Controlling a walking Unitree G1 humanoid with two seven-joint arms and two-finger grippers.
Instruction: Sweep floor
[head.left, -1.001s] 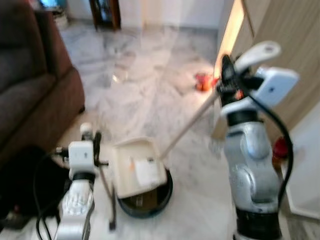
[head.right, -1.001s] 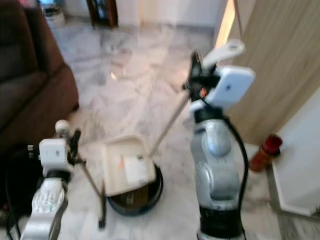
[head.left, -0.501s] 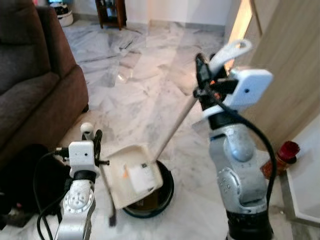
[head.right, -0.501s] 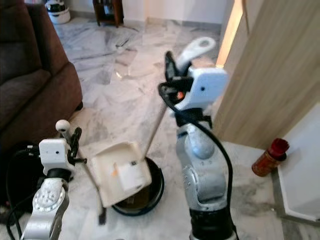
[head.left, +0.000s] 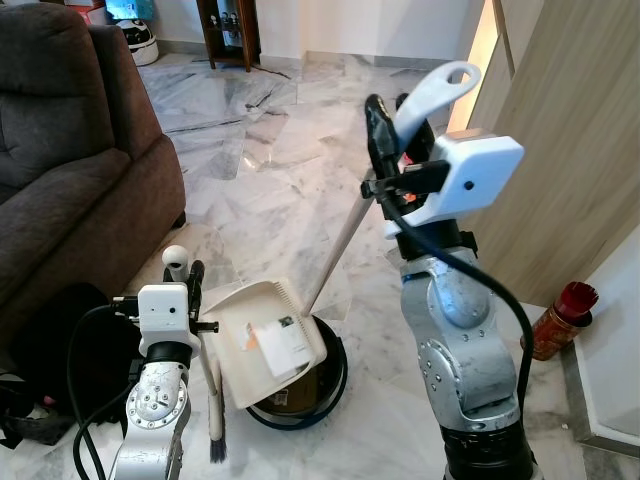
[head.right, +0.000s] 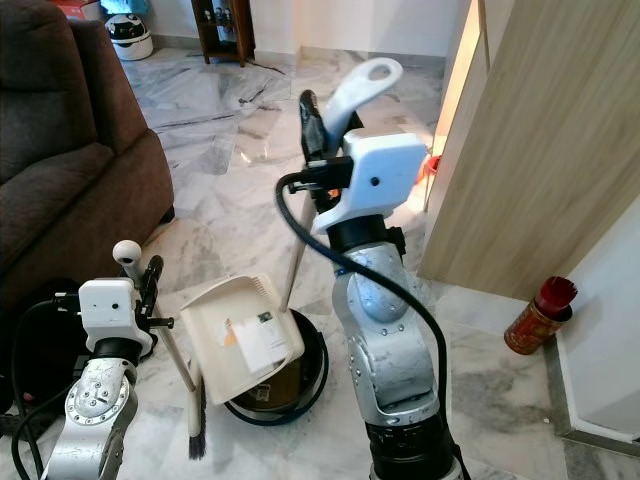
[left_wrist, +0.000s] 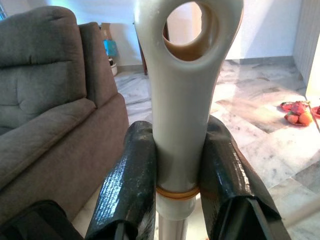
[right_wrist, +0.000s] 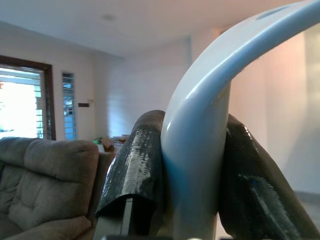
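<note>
Two tools in play here. Nearest, at 7 o'clock, the left gripper is clamped on the grey handle of a small broom; its thin pole drops to dark bristles touching the marble floor. The handle top has a round hanging hole.

Just beside it, around 6 o'clock, a cream dustpan with a paper label inside sits tilted over a round black bin. Its long pale pole slants up toward 1 o'clock, where the right gripper squeezes the pan's curved white looped grip.

Farther out: a brown sofa at 10 o'clock, a wood-panelled wall at 2 o'clock, a red bottle at its foot.
</note>
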